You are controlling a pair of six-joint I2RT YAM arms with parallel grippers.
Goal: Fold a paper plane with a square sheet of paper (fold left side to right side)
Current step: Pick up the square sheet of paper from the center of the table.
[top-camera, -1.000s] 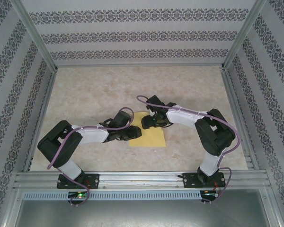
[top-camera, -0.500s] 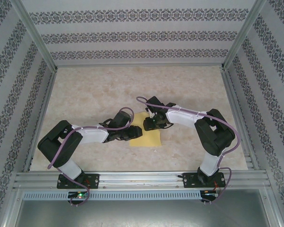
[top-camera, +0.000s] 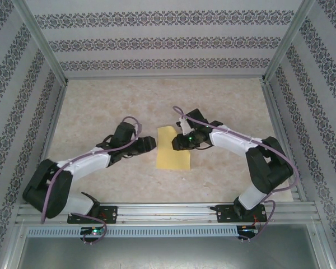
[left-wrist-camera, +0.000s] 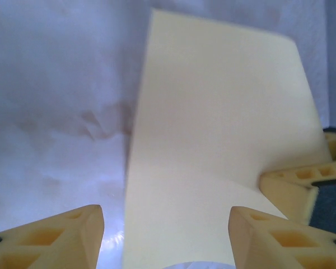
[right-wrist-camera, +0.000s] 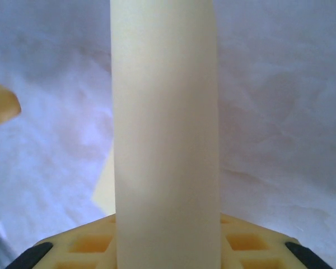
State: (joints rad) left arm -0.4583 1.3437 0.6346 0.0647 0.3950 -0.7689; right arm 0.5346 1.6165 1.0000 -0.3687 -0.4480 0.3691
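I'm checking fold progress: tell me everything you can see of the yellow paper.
The yellow paper is held up off the table as a narrow rectangle, long sides running front to back; thin, plain, matte. The right tool holds its right edge. The open left tool sits at its left edge.

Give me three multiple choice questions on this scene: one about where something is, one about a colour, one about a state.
1. The thin yellow paper rectangle is: A against the back wall; B over mid-table, at the right gripper's tip; C on the near rail.
2. The looped cable on the left arm is: A green; B purple; C orange.
3. The left gripper is: A open; B shut on paper; C shut, empty.
B, top view shows it over mid-table; B, plainly purple; A, wide gap between its fingers.
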